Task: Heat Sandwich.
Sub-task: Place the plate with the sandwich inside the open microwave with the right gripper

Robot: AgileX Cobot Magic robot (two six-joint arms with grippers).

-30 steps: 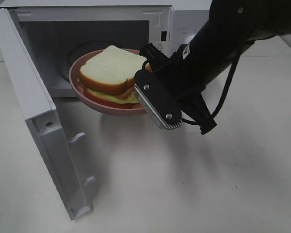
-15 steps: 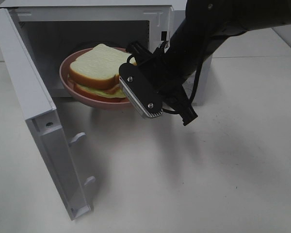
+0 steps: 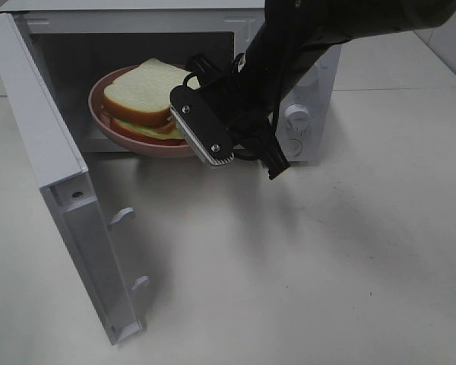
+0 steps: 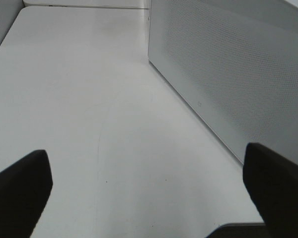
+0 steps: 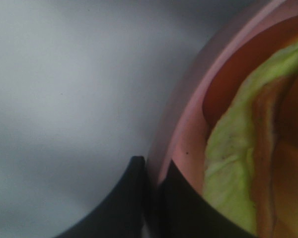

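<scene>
Right end effector (image 5: 154, 168), seemingly on plate (image 5: 186, 124)

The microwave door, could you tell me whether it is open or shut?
Open: the microwave door stands swung wide, exposing the cavity behind the sandwich.

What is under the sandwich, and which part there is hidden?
The sandwich lies on a round pink plate, pinched at its rim by the right gripper. The sandwich covers the plate's middle, and the plate hides what lies beneath it.

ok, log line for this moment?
right end effector: shut on plate; sandwich: on plate, at microwave mouth; door: open; left end effector: open
</scene>
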